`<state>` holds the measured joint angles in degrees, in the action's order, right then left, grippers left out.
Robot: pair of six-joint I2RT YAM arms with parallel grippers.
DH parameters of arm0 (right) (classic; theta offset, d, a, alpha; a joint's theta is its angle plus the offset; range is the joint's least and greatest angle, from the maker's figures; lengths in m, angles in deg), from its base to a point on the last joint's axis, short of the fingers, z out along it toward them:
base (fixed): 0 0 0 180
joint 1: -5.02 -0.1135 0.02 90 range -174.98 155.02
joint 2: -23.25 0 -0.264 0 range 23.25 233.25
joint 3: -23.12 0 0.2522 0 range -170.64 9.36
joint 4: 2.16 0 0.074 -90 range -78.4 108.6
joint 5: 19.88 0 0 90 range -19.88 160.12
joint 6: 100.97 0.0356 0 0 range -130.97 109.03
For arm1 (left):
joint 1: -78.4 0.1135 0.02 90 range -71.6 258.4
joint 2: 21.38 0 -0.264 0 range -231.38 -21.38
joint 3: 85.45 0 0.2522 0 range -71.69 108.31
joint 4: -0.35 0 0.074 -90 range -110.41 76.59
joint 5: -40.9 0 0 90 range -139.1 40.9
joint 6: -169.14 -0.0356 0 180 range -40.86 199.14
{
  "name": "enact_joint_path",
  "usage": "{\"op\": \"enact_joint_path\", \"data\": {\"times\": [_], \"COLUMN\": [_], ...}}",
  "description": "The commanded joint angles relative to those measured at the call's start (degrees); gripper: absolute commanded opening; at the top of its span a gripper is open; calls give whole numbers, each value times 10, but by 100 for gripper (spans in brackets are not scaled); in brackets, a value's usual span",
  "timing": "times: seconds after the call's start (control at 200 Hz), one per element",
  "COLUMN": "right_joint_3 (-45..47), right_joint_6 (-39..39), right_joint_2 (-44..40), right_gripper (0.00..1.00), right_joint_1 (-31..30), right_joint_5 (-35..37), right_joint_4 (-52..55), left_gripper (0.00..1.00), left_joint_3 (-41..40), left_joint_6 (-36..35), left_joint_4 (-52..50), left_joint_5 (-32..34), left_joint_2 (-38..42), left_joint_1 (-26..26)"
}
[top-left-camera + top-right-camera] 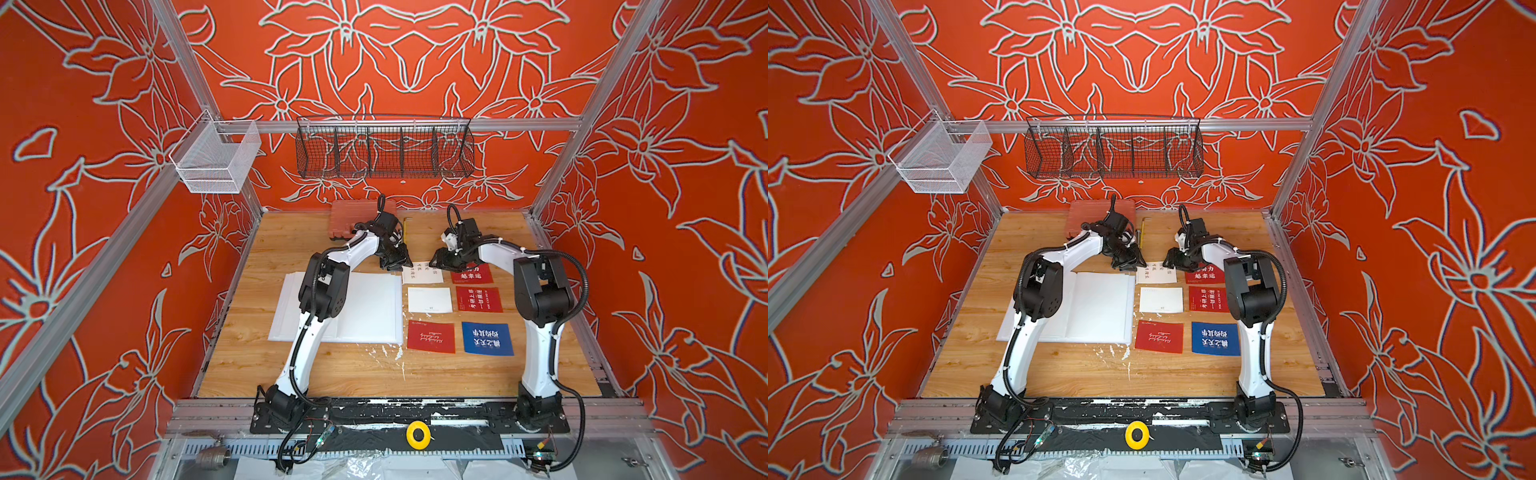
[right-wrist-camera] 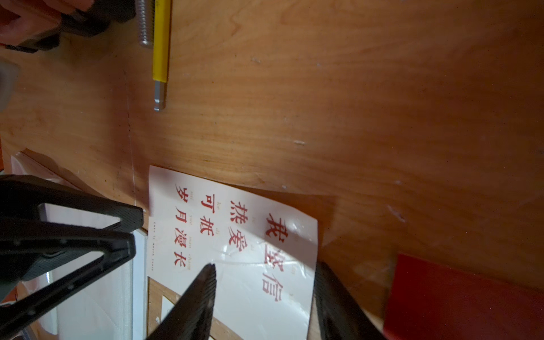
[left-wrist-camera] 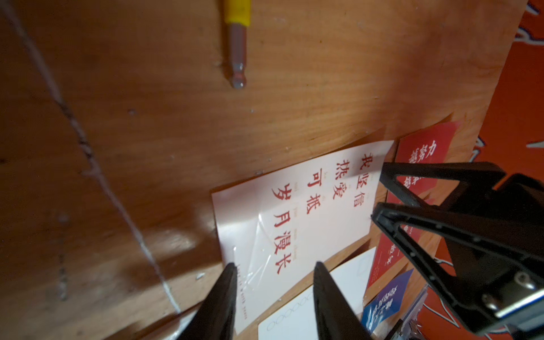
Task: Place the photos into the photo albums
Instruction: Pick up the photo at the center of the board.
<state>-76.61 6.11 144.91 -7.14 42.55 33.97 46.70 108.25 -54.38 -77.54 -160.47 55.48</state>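
Note:
The photo album [image 1: 365, 307] lies open on the wooden table, showing white sleeve pages, partly under my left arm. To its right lie the photos: a white card with red characters [image 1: 422, 273], a blank white card [image 1: 429, 300], three red cards [image 1: 478, 299] and a blue card [image 1: 487, 338]. Both grippers hang low over the white red-lettered card [image 3: 294, 212]. My left gripper [image 3: 275, 265] is open, its tips astride the card's edge nearest the album. My right gripper [image 2: 265, 266] is open over the card's opposite side [image 2: 235, 235]. Neither holds anything.
An orange-pink plastic case [image 1: 353, 220] sits at the table's back, behind my left wrist. A yellow-handled hex key [image 2: 161, 44] lies just beyond the card, beside a threaded bolt [image 2: 144, 23]. A black wire basket [image 1: 384, 149] and a white mesh basket [image 1: 216, 162] hang on the frame.

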Motion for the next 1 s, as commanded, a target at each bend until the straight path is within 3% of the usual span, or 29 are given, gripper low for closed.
{"op": "enact_joint_path", "data": {"times": [0.0, 0.145, 0.38, 0.716, 0.996], "right_joint_3": [18, 18, 14, 16, 35], "right_joint_6": [3, 4, 2, 7, 22], "right_joint_2": [1, 0, 0, 5, -11], "right_gripper": [56, 56, 56, 56, 56], "right_joint_1": [1, 1, 1, 1, 2], "right_joint_5": [-1, -1, 0, -30, -61], "right_joint_4": [21, 22, 25, 13, -9], "left_gripper": [41, 41, 40, 30, 27], "left_joint_3": [3, -15, 29, 39, 41], "left_joint_6": [-17, -20, -25, -34, -40], "left_joint_4": [-36, -26, -54, -79, -107], "left_joint_5": [41, 55, 49, 48, 64], "left_joint_2": [0, 16, -15, -32, -42], "left_joint_1": [-2, -2, -3, -9, -11]}}
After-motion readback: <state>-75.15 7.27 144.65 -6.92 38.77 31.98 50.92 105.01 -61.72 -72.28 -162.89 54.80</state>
